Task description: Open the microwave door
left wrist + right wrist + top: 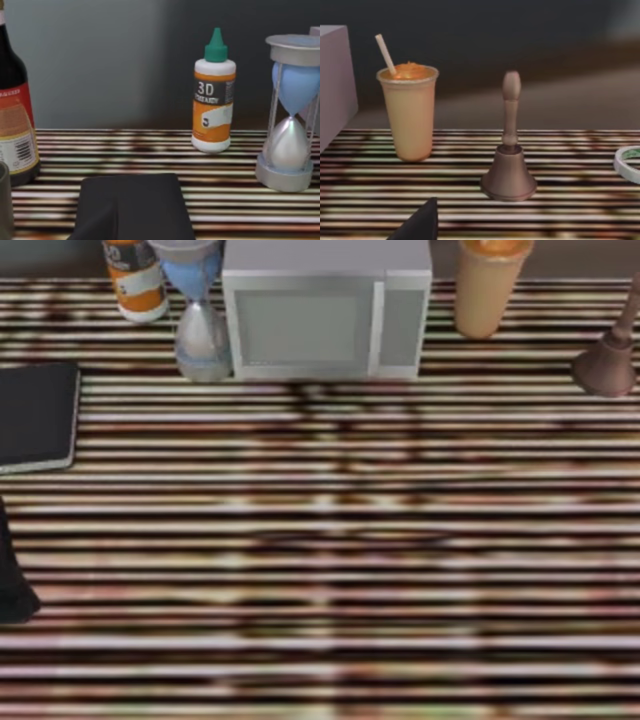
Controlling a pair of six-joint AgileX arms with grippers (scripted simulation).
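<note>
While one microwave (327, 308) sits with its door (305, 327) shut, neither gripper's state can be told.

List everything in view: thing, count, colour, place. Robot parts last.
microwave: one, light grey, far edge, centre.
microwave door: one, grey window, shut, handle at its right.
hourglass: one, blue and silver, left of microwave.
glue bottle: one, white and orange, left of hourglass.
cup: one, tan, right of microwave.
bell: one, brown, far right.
notebook: one, black, left edge.
dark bottle: one, red label, left wrist view.
tape roll: one, white, right wrist view.
left arm: black, parked, left edge.
</note>
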